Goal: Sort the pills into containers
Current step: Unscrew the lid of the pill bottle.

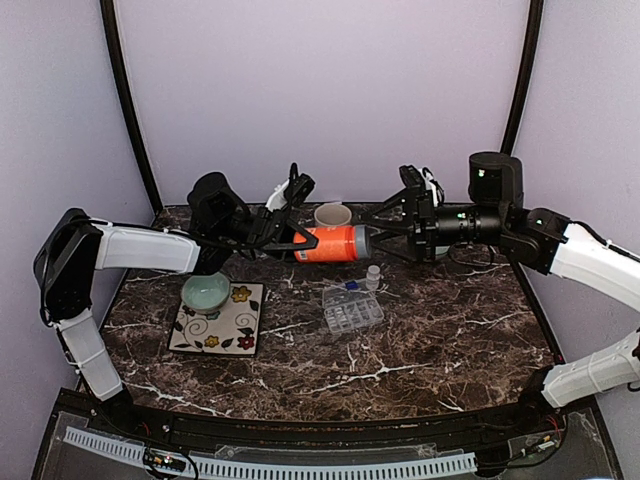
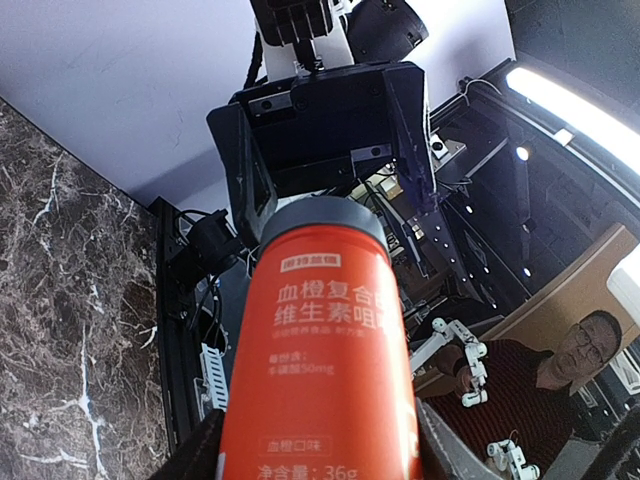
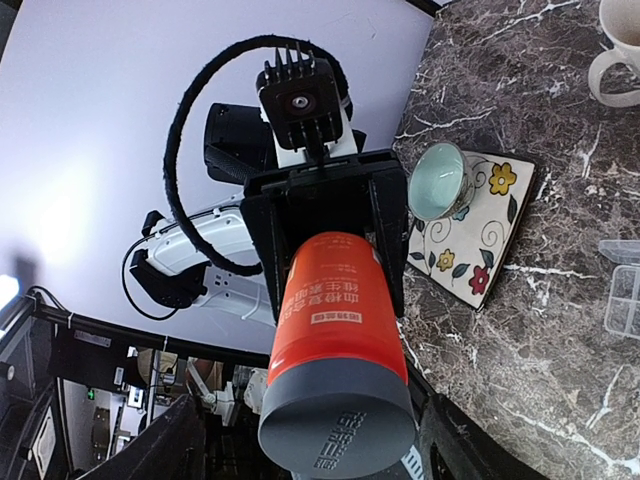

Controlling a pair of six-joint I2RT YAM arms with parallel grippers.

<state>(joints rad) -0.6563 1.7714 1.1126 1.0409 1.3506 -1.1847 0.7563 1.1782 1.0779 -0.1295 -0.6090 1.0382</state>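
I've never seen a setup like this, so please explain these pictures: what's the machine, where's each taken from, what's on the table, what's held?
It is two robot arms, each ending in a two-finger gripper. One picture looks down from above and behind them; the other two come from wrist cameras. The left gripper clamps an orange bottle in mid-air; the right gripper has its jaws open around the grey cap. On the marble table are a clear organiser box, a small white bottle, a cream mug and a green bowl on a flowered tile.
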